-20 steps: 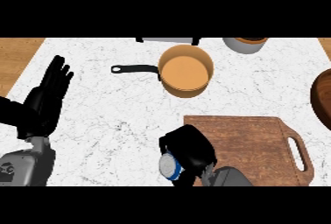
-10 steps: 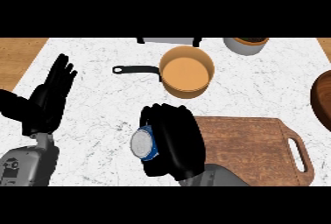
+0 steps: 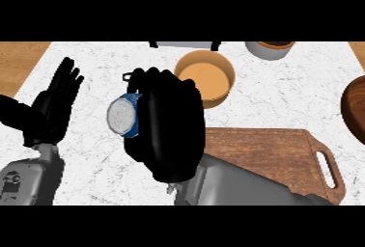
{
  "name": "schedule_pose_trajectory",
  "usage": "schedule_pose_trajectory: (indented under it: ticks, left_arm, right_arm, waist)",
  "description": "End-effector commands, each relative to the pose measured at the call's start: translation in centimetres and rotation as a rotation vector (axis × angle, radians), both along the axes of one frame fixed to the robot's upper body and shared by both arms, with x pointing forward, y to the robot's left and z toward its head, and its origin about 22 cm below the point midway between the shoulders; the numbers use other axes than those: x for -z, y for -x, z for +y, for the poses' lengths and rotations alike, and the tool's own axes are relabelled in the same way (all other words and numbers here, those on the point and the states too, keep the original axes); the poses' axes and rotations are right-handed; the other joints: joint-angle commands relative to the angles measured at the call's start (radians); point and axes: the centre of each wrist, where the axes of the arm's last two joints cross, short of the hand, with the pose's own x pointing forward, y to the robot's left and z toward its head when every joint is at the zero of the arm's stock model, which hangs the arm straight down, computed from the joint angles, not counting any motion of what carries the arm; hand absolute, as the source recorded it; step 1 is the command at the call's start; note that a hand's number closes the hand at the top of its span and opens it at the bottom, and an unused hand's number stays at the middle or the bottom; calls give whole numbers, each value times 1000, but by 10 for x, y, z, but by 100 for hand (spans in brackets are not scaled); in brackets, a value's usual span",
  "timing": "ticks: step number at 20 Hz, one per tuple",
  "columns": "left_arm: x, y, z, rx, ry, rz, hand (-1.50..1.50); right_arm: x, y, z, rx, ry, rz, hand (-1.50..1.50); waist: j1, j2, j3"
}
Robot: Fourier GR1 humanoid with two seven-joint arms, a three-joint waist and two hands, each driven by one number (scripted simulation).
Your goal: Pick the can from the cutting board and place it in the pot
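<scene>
Showing on the counter: one can (image 3: 123,116), blue-sided; one orange pot (image 3: 205,78); one wooden cutting board (image 3: 274,157); one grey cup (image 3: 270,48) at the far edge; one dark wooden bowl (image 3: 354,108), partly showing at right; two black hands, left (image 3: 53,103) and right (image 3: 165,126).

You see a blue can (image 3: 125,116) with a silver end, lying on its side and held off the cutting board (image 3: 274,157). The wooden board with a handle slot lies at its four o'clock. The orange pot (image 3: 206,77) sits at its two o'clock.
</scene>
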Motion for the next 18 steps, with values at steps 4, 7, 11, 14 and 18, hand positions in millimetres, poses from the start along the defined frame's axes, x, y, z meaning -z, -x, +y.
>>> schedule_pose_trajectory:
  ticks: [4,7,11,14,18]
  left_arm:
    - [-5,2,-2,12,-2,-15,0]
    - [9,2,4,-23,9,-19,0]
    - [-8,-4,5,-28,2,-19,0]
    - [-3,-5,13,-41,-16,-32,0]
    - [-5,1,9,-39,2,-24,0]
  right_arm:
    - [-20,-30,23,165,-180,52,150]
    - [-42,-52,21,166,-177,50,150]
    - [-23,-73,16,178,-227,72,150]
    - [-21,-90,3,171,-344,61,150]
    - [13,-128,-4,353,82,-12,150]
  waist:
    - [6,10,1]
    - [-25,12,1]
    - [-33,11,3]
    - [-33,17,3]
    - [-44,10,2]
